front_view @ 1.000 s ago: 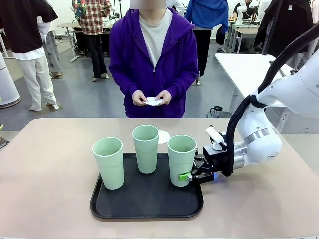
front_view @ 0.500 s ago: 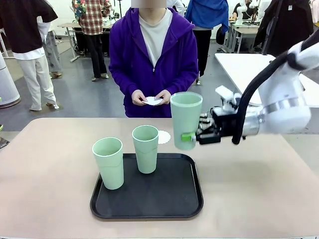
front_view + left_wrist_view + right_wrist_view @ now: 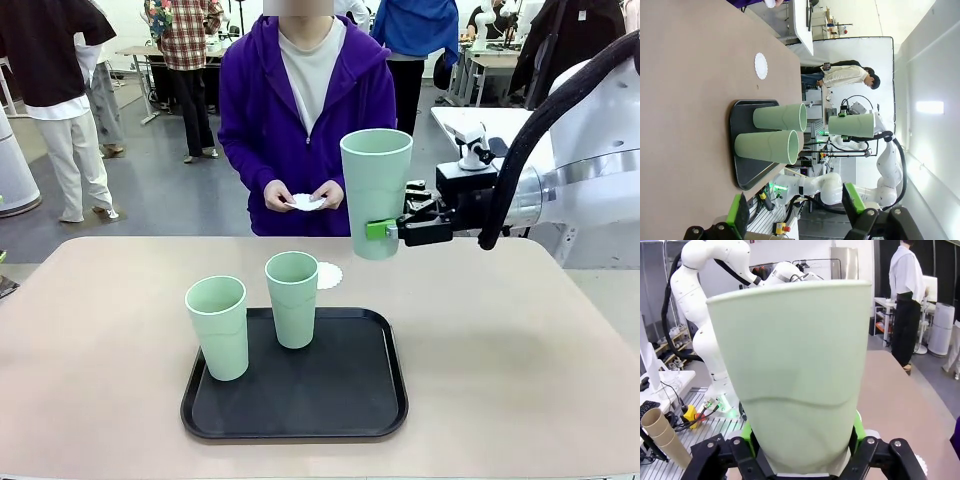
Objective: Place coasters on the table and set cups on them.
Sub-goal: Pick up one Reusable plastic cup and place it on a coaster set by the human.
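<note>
**Inspector:** Coasters, how far along?
**Second:** One coaster [image 3: 329, 274] lies on the bench [image 3: 500, 350] behind the tray [image 3: 300, 420]. The person's hands [image 3: 305, 200] hold more. No cup sits on one yet.
**Inspector:** Your hands?
**Second:** Your right hand [image 3: 380, 232] is clamped on a cup [image 3: 375, 185], raised above the bench. Two other cups [image 3: 217, 328] [image 3: 292, 300] stand in the tray. Your left hand [image 3: 795, 210] is wide open and empty.

Two cups [image 3: 780, 117] on tray [image 3: 742, 125]; coaster [image 3: 760, 65] nearby; third cup [image 3: 851, 125] aloft.

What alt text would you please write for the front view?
The right gripper holds a mint-green cup in the air over the table. Two more cups stand on a black tray; one coaster lies behind it.
</note>
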{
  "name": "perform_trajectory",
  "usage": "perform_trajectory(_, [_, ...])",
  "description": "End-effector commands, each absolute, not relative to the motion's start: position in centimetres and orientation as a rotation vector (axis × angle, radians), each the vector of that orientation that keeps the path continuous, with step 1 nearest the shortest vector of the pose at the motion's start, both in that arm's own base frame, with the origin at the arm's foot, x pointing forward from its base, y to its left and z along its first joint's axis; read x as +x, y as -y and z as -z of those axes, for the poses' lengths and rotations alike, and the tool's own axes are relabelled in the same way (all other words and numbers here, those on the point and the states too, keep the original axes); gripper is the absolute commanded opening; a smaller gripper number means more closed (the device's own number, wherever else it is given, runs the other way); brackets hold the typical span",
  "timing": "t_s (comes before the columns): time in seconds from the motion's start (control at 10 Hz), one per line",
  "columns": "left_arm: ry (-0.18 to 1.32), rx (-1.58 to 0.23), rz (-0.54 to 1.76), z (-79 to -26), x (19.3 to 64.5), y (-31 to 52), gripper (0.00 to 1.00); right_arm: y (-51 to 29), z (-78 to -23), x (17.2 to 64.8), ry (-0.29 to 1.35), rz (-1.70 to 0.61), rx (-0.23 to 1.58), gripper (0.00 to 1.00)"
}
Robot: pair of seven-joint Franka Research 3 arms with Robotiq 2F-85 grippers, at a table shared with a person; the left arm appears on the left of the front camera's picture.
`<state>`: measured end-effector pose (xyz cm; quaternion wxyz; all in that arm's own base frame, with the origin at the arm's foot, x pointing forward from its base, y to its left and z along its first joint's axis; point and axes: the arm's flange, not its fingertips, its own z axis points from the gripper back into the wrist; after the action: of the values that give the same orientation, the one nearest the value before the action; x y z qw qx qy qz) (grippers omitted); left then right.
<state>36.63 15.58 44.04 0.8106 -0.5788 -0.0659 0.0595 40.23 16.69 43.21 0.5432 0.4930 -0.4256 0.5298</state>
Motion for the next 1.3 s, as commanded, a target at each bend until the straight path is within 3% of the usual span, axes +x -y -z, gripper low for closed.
perform_trajectory(0.0, [0.149,-1.247,-0.125,-44.2,36.6,-15.5,1.0,-16.6,-42.0,40.6,1.0,-1.245,1.19,0.76])
perform_trajectory(0.1, [0.149,-1.247,-0.125,-44.2,36.6,-15.5,1.0,-16.6,-42.0,40.6,1.0,-1.245,1.19,0.76])
perform_trajectory(0.2, [0.149,-1.247,-0.125,-44.2,36.6,-15.5,1.0,-16.6,-42.5,40.4,1.0,-1.246,1.176,0.82])
perform_trajectory(0.4, [0.149,-1.247,-0.125,-44.2,36.6,-15.5,1.0,-16.5,-41.4,46.1,0.994,-1.261,1.307,0.82])
perform_trajectory(0.7, [0.149,-1.247,-0.125,-44.2,36.6,-15.5,1.0,-18.4,-37.3,54.9,0.969,-1.231,1.353,0.82])
perform_trajectory(1.2, [0.149,-1.247,-0.125,-44.2,36.6,-15.5,1.0,-23.1,-32.1,62.1,1.033,-1.247,1.218,0.82])
